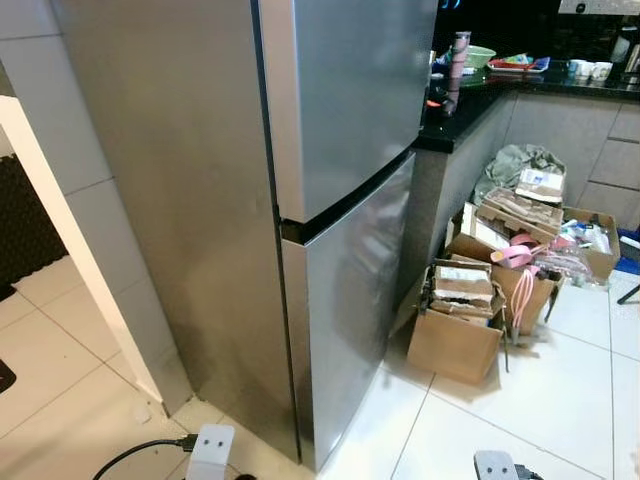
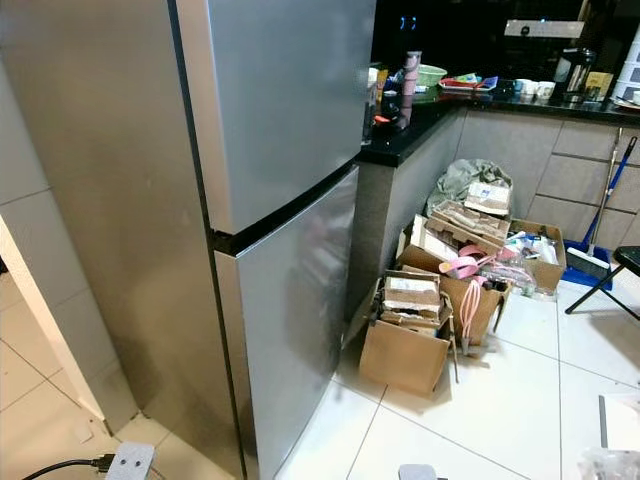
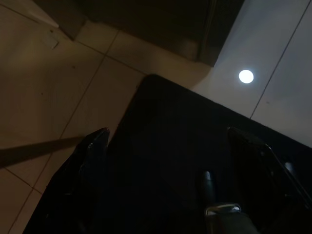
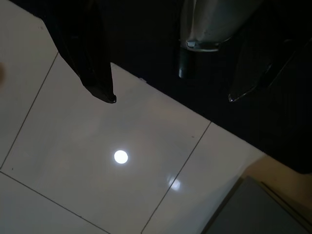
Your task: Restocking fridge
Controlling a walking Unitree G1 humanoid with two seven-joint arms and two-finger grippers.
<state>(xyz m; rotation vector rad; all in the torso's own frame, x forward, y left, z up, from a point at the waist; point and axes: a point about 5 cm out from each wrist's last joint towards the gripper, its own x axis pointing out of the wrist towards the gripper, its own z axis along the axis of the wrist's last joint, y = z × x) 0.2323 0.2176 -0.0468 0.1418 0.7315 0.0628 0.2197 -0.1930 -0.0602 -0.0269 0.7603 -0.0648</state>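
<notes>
While both arms hang idle, the fridge (image 1: 300, 200) stands upright just ahead, tall axis vertical, both doors shut, front facing right toward the kitchen. Cardboard boxes (image 2: 420, 320) full of clutter crowd the white tiled floor (image 2: 500, 400) by the fridge's front and the counter (image 2: 410, 135), which carries a bottle (image 2: 408, 80) and bowls. A white piece with black cable (image 1: 190, 450) is part of the robot's own left arm. Left gripper (image 3: 168, 139) fingers spread apart over the robot's own dark base, holding nothing. Right gripper (image 4: 173, 97) fingers also spread, empty, above floor tiles.
</notes>
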